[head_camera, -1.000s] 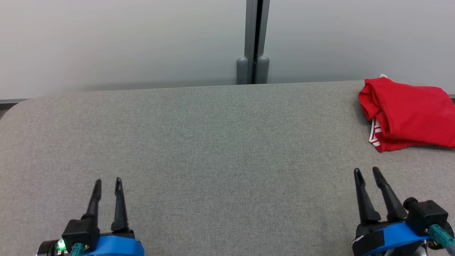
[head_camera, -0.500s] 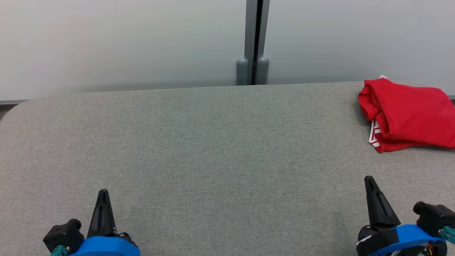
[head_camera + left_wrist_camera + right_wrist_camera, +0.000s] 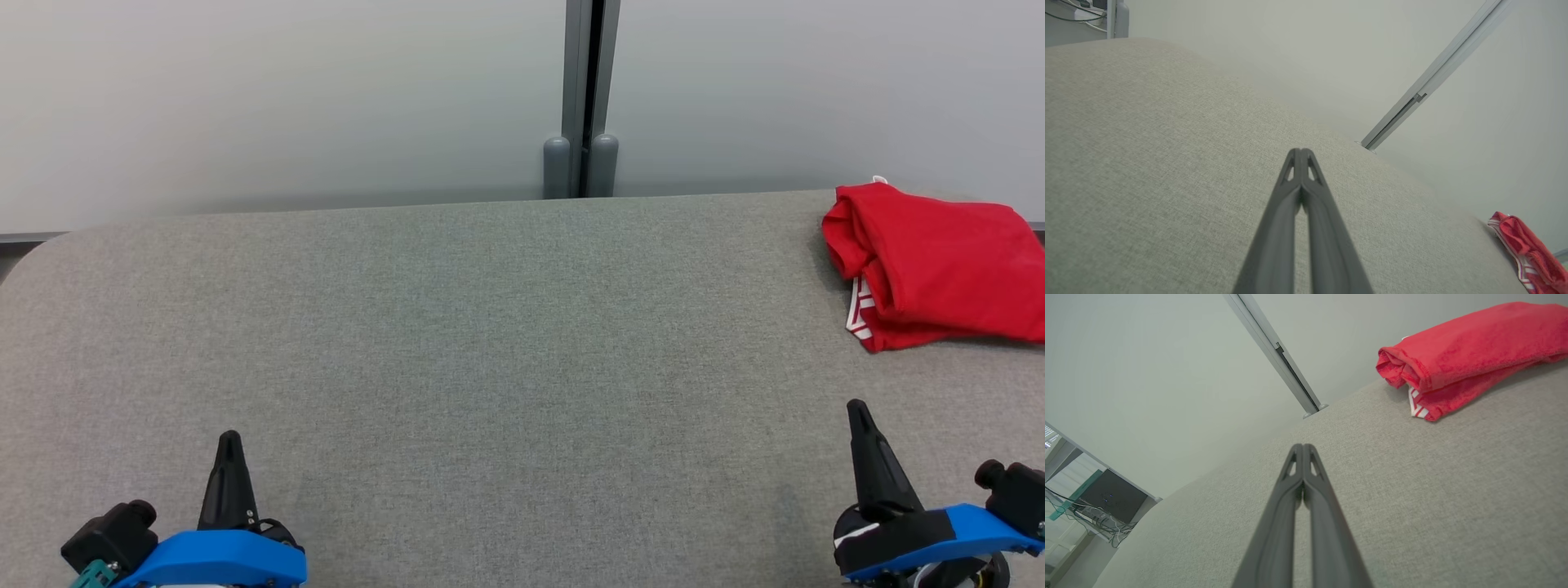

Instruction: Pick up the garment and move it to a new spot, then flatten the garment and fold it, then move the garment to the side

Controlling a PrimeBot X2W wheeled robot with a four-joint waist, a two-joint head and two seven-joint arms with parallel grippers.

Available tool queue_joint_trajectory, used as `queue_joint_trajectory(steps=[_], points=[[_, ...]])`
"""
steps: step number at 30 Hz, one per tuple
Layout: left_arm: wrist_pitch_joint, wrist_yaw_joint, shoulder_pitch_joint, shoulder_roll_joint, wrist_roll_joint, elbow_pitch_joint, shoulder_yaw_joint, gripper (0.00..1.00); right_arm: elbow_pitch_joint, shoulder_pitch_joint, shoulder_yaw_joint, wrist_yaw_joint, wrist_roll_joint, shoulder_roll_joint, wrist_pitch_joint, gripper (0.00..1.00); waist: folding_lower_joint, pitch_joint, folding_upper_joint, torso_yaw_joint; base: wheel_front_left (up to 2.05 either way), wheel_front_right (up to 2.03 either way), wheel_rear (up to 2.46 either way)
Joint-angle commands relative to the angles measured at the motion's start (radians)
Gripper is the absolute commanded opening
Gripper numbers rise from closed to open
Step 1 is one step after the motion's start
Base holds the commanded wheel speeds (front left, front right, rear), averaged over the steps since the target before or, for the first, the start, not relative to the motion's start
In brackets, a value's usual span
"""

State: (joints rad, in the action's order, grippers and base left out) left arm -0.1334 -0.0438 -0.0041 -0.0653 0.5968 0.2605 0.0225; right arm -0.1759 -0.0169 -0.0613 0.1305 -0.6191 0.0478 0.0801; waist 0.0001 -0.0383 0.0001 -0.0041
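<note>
One garment (image 3: pixel 931 261) beyond right end effector (image 3: pixel 856 410)

garment (image 3: pixel 939 265) — soft red cloth | table (image 3: pixel 490 343) — matt grey woven fabric | my left gripper (image 3: pixel 1300 153) fingers — smooth matt dark plastic

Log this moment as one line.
red garment: folded, far right of table | left claw: shut, empty | right claw: shut, empty

You see the left claw (image 3: pixel 1301 153) with its two fingers pressed together and nothing between them, over the grey table (image 3: pixel 1147 163). The red garment (image 3: pixel 1529 255) lies well apart, to the claw's right. A grey post (image 3: pixel 1437 69) stands beyond the tips.
</note>
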Motion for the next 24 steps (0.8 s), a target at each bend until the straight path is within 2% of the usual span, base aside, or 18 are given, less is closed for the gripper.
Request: queue_joint_trajectory(steps=[1,24], points=[[0.004,-0.005,-0.032,-0.003,0.026,-0.016,0.008,0.00,0.009,-0.025,-0.004,0.000,-0.029,0.004,-0.004,0.00,0.0000,0.000,-0.0001,0.000,0.00,0.00,0.00],[0.083,-0.032,-0.058,0.003,0.347,-0.017,0.036,0.00,-0.015,-0.050,-0.021,0.000,-0.342,0.004,-0.066,0.00,0.0000,0.008,-0.0001,0.001,0.00,0.00,0.00]])
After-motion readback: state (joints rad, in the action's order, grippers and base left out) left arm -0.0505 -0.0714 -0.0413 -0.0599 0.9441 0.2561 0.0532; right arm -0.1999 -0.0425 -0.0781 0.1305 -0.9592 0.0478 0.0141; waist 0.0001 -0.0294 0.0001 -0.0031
